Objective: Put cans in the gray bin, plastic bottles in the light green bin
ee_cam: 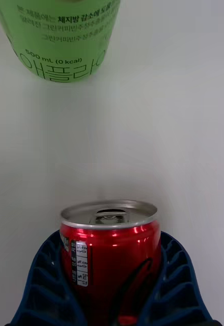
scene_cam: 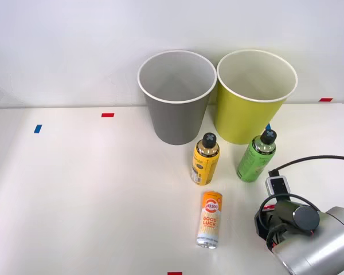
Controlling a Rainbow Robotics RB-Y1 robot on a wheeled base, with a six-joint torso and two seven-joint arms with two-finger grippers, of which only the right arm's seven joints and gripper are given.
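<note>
Hand (ee_cam: 112, 285) clasps red can (ee_cam: 111, 249) — green bottle (ee_cam: 58, 38) near ahead.

**Right arm low at near-right of table, gripper clamped**

Right arm (scene_cam: 315, 240) enters from the near-right corner in the front view, silver forearm angled in toward the table, black wrist joint at its tip, cable looping off the wrist toward the right. Right gripper (ee_cam: 112, 277) seen from the wrist camera: both blue ribbed fingers (ee_cam: 40, 285) pressed against opposite sides of the red can (ee_cam: 109, 254), can on its side between them, silver top facing out past the fingertips.
</note>
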